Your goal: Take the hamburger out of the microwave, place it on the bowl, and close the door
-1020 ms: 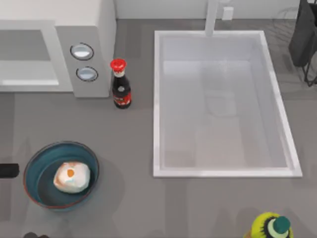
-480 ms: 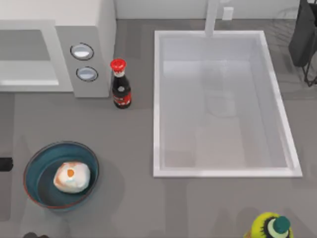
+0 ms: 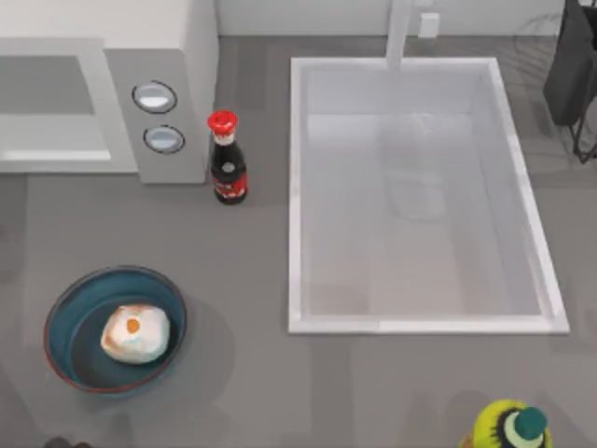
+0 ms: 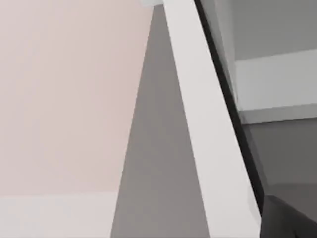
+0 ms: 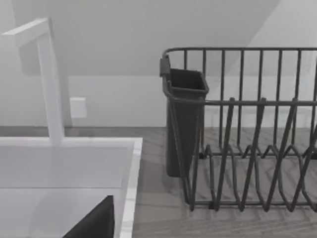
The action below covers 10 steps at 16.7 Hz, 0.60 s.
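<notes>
Lower left of the top view: a blue-teal bowl (image 3: pixel 65 322) with a thin reddish-brown rim holds a whitish hamburger (image 3: pixel 135 334) — one orange spot, pale orange-brown streaks. Upper left, the light grey-white microwave (image 3: pixel 177 37) carries two silver-blue dials (image 3: pixel 155 96) — beside it a dark bottle (image 3: pixel 227 173) with a red cap.

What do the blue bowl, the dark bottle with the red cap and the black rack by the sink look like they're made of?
The wide blue-teal bowl looks like glazed ceramic: smooth and matte with a thin reddish-brown rim. The dark bottle seems to be glossy glass or plastic, with a red plastic-looking cap. The black dish rack appears to be coated metal wire, going by its thin bent bars.
</notes>
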Tool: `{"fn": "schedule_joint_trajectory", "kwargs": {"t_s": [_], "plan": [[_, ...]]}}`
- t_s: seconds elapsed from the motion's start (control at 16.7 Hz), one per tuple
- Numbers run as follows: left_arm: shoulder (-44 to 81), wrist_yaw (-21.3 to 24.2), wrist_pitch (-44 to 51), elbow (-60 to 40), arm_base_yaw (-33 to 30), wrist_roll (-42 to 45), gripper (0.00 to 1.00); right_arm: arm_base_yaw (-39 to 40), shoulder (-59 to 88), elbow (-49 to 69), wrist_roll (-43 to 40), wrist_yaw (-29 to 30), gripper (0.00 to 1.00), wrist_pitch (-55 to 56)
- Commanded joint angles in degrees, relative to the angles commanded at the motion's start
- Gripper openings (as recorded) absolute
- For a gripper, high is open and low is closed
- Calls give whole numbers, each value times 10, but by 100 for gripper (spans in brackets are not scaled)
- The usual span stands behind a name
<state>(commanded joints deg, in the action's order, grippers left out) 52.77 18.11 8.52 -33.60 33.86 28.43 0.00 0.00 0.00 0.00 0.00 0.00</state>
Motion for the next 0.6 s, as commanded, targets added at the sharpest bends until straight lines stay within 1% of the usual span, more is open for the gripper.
{"fn": "schedule_joint_trajectory", "kwargs": {"t_s": [0.18,0.3,0.42,0.6], "plan": [[151,67,106,-134,115,87,0,0,0,0,0,0,100,0],[239,108,173,-215,170,135,0,0,0,0,0,0,100,0],[310,142,232,-282,204,172,0,0,0,0,0,0,100,0],[384,179,299,-354,230,205,0,0,0,0,0,0,100,0]]}}
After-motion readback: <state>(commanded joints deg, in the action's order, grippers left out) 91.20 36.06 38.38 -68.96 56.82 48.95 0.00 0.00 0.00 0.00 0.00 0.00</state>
